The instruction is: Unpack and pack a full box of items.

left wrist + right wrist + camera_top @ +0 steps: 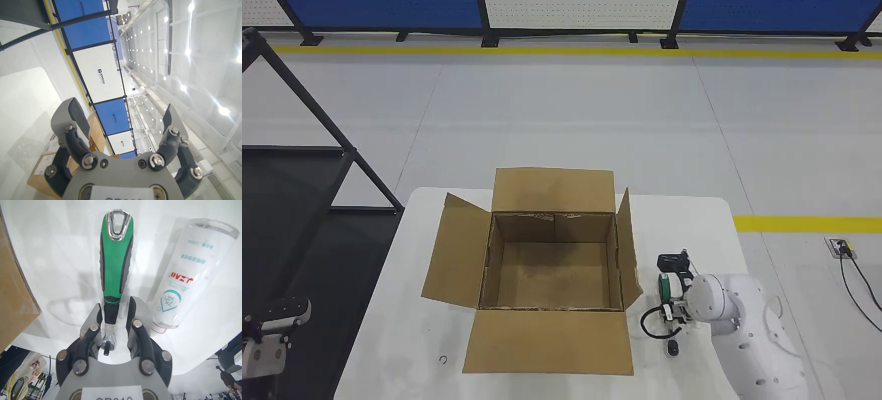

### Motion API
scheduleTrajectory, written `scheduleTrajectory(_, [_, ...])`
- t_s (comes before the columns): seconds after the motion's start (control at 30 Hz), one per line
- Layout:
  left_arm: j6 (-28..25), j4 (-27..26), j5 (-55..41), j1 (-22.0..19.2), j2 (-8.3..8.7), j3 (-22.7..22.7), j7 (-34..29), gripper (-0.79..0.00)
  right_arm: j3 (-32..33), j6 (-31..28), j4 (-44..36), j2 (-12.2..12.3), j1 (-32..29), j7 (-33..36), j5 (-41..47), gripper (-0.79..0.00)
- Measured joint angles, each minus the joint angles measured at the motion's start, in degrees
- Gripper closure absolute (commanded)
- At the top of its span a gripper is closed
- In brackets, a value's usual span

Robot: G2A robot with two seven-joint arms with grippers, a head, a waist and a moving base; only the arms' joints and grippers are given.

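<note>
Right fingers (132, 311) straddle wrench (115, 256) neck beside box (11, 275), unclamped; left fingers (77, 115) spread, tilted upward.

light: bright | source: ceiling lamps (187, 51), flaring | shadows: soft | edges: bent

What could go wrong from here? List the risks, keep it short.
1. The right claw straddles the thin neck of the ratchet, with a gap on one side. Closing may skew it, and the long green handle could droop on lifting.
2. The clear bottle lies on its side close beside the ratchet; a nudge might roll it.
3. The box flap stands near; a swinging handle could catch it.
</note>
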Motion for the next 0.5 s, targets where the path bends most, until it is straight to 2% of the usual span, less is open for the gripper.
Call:
scheduleTrajectory(0.23, [0.0,0.0,0.0,0.0,0.0,0.0,0.0,-0.785,-0.57,0.15,0.93,0.08,0.47,-0.13,0.37,-0.12])
scheduleTrajectory(0.3, [0.0,0.0,0.0,0.0,0.0,0.0,0.0,-0.785,-0.6,0.33,0.96,0.12,0.5,-0.1,0.43,0.0])
scheduleTrajectory(0.5, [0.0,0.0,0.0,0.0,0.0,0.0,0.0,-0.785,0.99,1.37,-1.15,0.46,0.02,-1.29,1.22,0.0])
